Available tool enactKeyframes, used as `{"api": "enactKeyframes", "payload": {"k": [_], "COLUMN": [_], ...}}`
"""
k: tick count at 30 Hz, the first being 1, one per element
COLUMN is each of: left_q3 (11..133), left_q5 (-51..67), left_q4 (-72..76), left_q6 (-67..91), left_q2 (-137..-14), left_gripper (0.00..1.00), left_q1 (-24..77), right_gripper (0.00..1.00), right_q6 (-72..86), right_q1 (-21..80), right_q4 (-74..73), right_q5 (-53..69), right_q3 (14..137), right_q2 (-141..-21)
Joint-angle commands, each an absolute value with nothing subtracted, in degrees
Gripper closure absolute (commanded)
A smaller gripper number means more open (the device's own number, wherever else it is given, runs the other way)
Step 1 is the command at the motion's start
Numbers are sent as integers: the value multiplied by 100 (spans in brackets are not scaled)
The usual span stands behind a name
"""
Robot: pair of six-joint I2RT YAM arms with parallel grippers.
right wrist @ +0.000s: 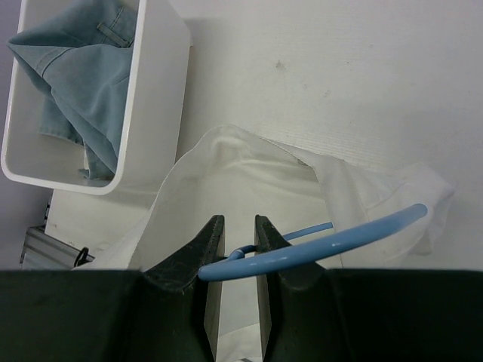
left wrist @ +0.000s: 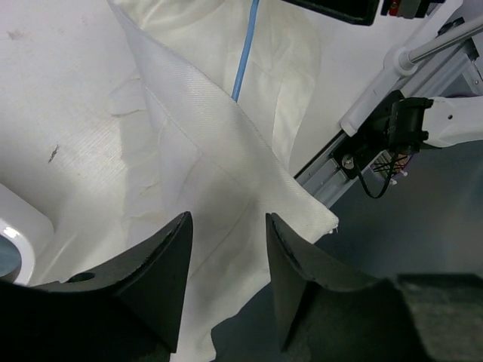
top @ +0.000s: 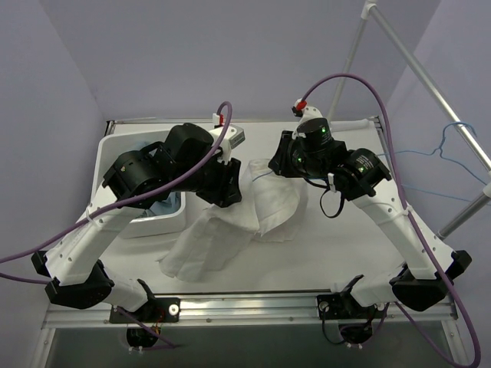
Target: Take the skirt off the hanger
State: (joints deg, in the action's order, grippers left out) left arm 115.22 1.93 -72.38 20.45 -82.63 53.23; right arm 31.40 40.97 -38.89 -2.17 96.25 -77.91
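The hanger [right wrist: 339,240] is clamped in the right gripper [right wrist: 239,230], apparently to anchor it, while the skirt [top: 222,238] is seen crumpled at the top view's centre. The left gripper [left wrist: 228,226] is held agape over its cloth, likely to pull it free.

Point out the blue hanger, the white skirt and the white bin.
blue hanger [right wrist: 355,234], right wrist view, on its long arm.
white skirt [top: 219,244], top external view, on the spread lower cloth.
white bin [right wrist: 162,90], right wrist view, on its outer side wall.
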Motion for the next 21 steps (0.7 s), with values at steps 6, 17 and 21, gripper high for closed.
{"api": "enactKeyframes", "payload": {"k": [6, 17, 21], "left_q3": [11575, 11233, 11250], "left_q5": [-141, -114, -167], "left_q4": [-7066, -6970, -6961], "left_q6": [2092, 2136, 2171], "left_q2": [-8200, -8227, -8279], "left_gripper": [51, 50, 51], "left_q1": [5353, 5493, 5546], "right_gripper": [100, 100, 100], "right_q6": [3147, 3094, 3085], "right_q1": [4140, 4140, 4131], "right_q4": [-3797, -3841, -3867], "right_q5": [-158, -149, -149], "right_q3": [9773, 9888, 9905], "right_q2": [-7682, -7726, -7734]}}
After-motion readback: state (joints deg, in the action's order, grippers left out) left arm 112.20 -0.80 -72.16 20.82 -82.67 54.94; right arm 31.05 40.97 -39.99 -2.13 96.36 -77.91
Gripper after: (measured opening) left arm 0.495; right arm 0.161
